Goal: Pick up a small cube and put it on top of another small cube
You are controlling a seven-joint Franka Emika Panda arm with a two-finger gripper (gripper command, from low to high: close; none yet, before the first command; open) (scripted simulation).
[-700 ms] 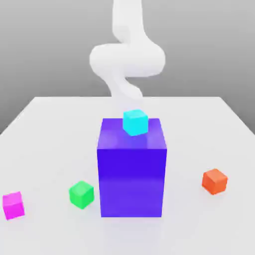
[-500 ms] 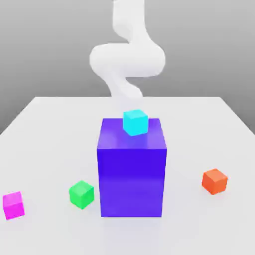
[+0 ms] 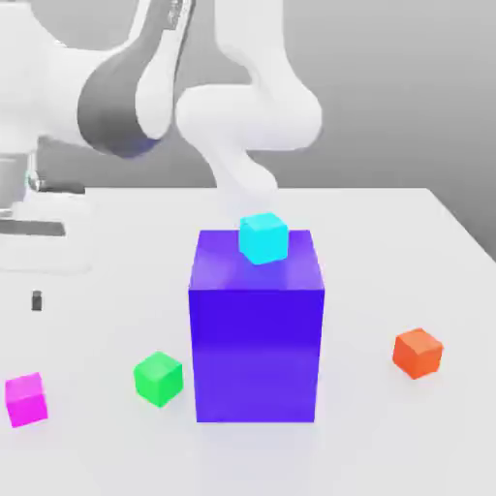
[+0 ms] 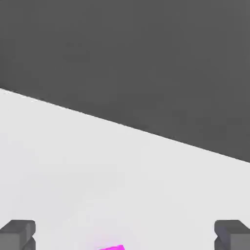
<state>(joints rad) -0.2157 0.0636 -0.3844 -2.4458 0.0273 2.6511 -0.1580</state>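
The claw [image 4: 125, 235] and the forearm [image 3: 126, 97] behind it have newly entered the exterior view at its left; in the preceding frames, only the rear part of the arm [image 3: 249, 116] was visible there. The claw is released, its two fingers [image 4: 232, 235] standing wide apart with nothing gripped. The magenta cube [image 3: 26, 400] rests on the table [image 3: 387, 446], lower than the claw and apart from it; in the hand view, a sliver of this cube appears between the fingers. The change suggests an approach to the magenta cube, with the grasp yet to be made; a further descent, with some correction to centre the cube, is probably required. The small cubes number four: one magenta; one green [image 3: 159, 379], low and toward the exterior view's right of the claw; one cyan [image 3: 263, 238], farther from the claw on that side and resting on the block; and one orange [image 3: 418, 353], the farthest from the claw across the exterior view. There is one large blue-violet block [image 3: 256, 354], between the green and orange cubes on the claw's same side. Which cube is to serve as the base cannot be told.
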